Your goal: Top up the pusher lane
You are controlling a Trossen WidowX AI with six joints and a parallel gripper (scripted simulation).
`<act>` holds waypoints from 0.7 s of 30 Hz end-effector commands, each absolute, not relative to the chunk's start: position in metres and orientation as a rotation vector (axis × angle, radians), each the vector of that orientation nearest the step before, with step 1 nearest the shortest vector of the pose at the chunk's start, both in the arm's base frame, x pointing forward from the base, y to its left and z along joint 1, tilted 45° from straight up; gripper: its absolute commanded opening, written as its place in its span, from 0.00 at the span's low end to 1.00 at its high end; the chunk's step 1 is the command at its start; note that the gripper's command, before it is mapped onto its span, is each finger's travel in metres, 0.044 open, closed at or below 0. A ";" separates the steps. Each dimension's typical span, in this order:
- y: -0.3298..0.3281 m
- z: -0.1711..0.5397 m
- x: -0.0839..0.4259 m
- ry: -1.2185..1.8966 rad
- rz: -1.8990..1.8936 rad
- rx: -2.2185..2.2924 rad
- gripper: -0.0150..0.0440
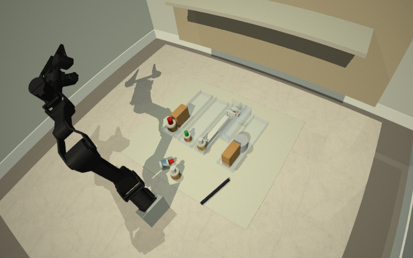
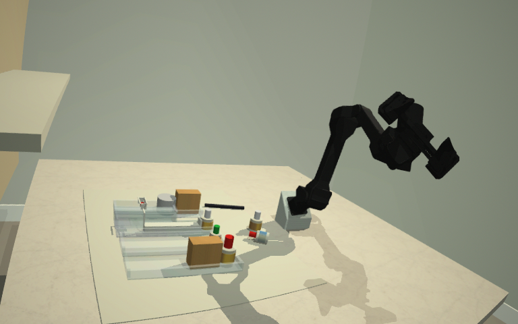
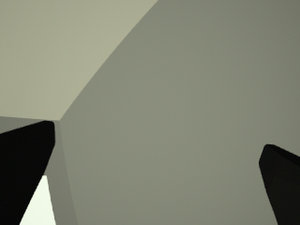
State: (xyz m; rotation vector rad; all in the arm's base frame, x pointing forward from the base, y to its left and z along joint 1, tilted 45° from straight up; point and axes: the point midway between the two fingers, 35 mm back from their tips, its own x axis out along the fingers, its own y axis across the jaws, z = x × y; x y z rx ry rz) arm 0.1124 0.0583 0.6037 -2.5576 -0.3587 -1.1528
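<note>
Top view: the loose white-capped amber jar (image 1: 175, 173) (image 2: 255, 223) stands outside the lanes, gripper (image 1: 69, 68) (image 2: 442, 158) (image 3: 163, 145) spread and empty, insertion remaining.

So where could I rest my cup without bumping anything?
Probably on the mat right of the black rod in the top view, or the tabletop beyond the mat's right edge. It's crowded around the upright white-capped loose jar and the tipped red-capped one.
</note>
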 end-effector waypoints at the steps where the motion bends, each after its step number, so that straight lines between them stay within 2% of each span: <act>1: 0.100 0.585 0.136 -0.328 -1.241 -2.893 1.00; 8: 0.145 0.536 0.197 -0.268 -1.306 -3.506 1.00; 11: 0.156 0.501 0.231 -0.309 -1.225 -3.780 1.00; 16: 0.154 0.434 0.285 -0.496 -0.922 -4.201 1.00; 21: 0.132 0.364 0.321 -0.865 -0.458 -4.499 1.00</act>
